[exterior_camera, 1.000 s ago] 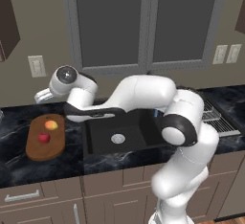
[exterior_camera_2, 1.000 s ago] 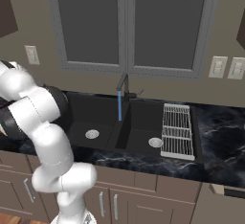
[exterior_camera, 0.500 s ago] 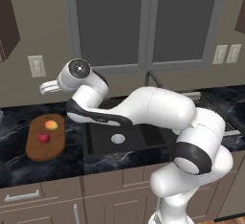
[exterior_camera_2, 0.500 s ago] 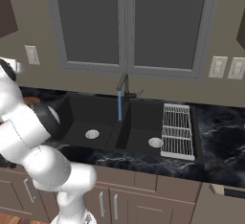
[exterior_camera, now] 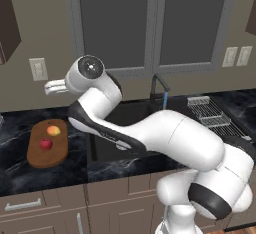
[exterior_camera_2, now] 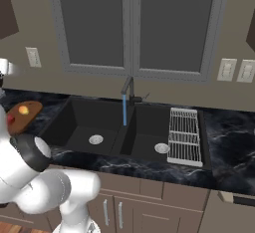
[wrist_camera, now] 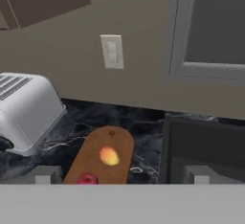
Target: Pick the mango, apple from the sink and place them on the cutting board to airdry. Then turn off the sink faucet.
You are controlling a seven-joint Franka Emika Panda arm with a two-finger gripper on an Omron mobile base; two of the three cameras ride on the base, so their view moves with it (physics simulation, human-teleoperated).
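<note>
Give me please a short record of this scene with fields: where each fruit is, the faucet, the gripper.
mango: lies on the cutting board, at its far part
apple: lies on the same board, nearer the front, apart from the mango
sink: both basins hold no fruit
sink faucet: blue water stream runs down from the spout
gripper: open, holds nothing, raised above the counter beyond the board
toaster: beside the board

Non-task stuff: black marble desk (exterior_camera_2: 229,142), grey dish rack (exterior_camera_2: 184,136) lying flat at the right end of the basins. White toaster (wrist_camera: 26,110) on the desk, far left. Wall switch plate (wrist_camera: 112,51) above, double outlets (exterior_camera_2: 237,70) on the right. Grey-framed window behind the sink, drawers (exterior_camera: 30,205) below.
</note>
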